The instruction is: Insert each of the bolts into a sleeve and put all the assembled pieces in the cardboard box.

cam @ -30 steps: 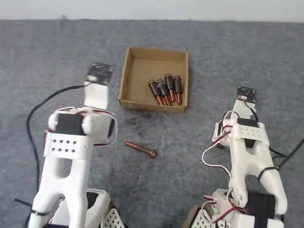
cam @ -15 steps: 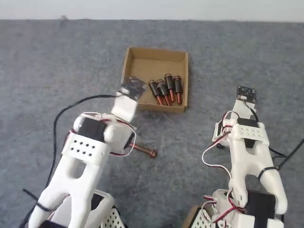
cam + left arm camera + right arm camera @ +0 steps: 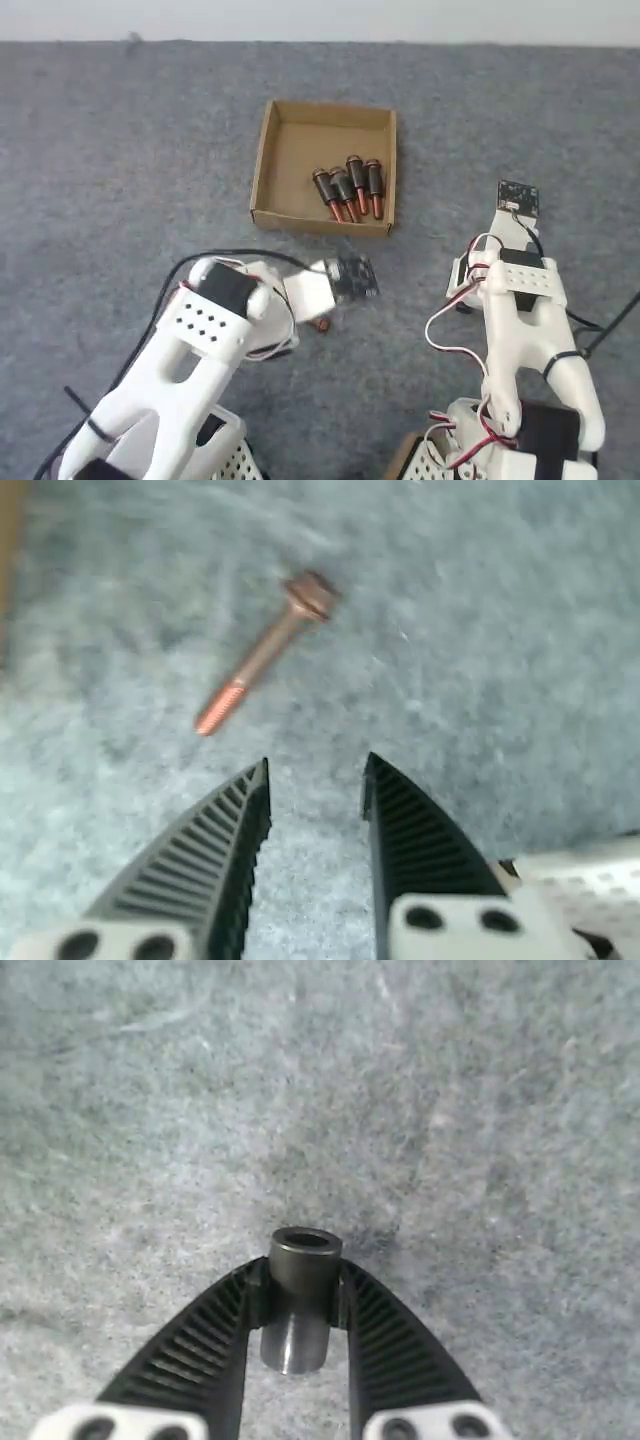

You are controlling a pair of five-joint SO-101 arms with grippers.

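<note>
A copper bolt (image 3: 265,650) lies loose on the grey carpet just beyond my left gripper (image 3: 317,763), which is open with nothing between its fingers. From above, the left arm's wrist (image 3: 330,288) hangs over the bolt, and only the bolt's head (image 3: 321,323) peeks out. My right gripper (image 3: 303,1272) is shut on a dark sleeve (image 3: 303,1300), held upright with its open bore facing the camera. The right arm (image 3: 515,280) stands at the right of the table. The cardboard box (image 3: 262,160) holds several assembled pieces (image 3: 347,190) in its right half.
Grey carpet covers the whole table. A black cable (image 3: 165,300) loops around the left arm. A strip of the box wall (image 3: 8,540) shows at the edge of the left wrist view. Open carpet lies between the two arms and left of the box.
The left arm has swung from beside the box's left wall to the right and down, ending over the bolt. The right arm has kept still with the sleeve.
</note>
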